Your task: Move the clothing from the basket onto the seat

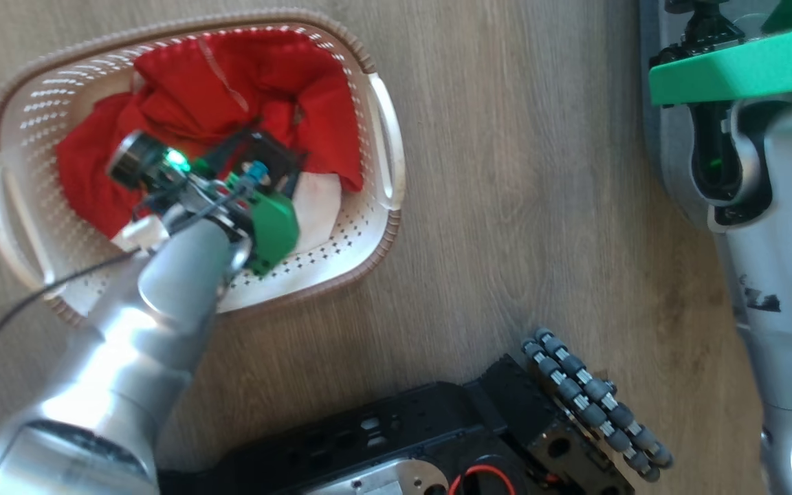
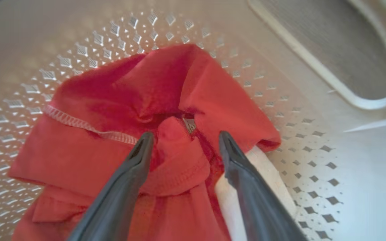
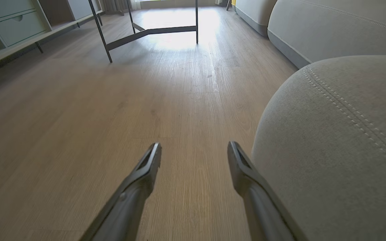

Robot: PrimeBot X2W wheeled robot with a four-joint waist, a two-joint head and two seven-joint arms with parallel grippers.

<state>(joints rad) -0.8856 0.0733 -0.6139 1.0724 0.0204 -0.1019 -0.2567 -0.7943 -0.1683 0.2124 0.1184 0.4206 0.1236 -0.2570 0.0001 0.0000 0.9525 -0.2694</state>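
The cream basket (image 1: 31, 117) stands on the wooden floor at the upper left, with red clothing (image 1: 231, 82) and a white cloth piece (image 1: 317, 199) bunched inside. My left gripper (image 1: 269, 148) reaches down into it. In the left wrist view, the left gripper (image 2: 185, 137) is open, its fingers standing either side of a raised fold of the red clothing (image 2: 176, 144) without pinching it. The white cloth (image 2: 270, 170) lies by the right finger against the perforated basket wall (image 2: 313, 160). My right gripper (image 3: 194, 147) hangs open and empty over the floor, just left of the grey seat (image 3: 340, 150).
My black base with its roller wheel (image 1: 595, 405) sits at the bottom. The right forearm (image 1: 781, 275) runs down the right edge. A black cable (image 1: 25, 302) trails by the basket. Ahead of the right gripper are dark table legs (image 3: 146, 31), a low cabinet (image 3: 12, 23) and another sofa section (image 3: 330, 23).
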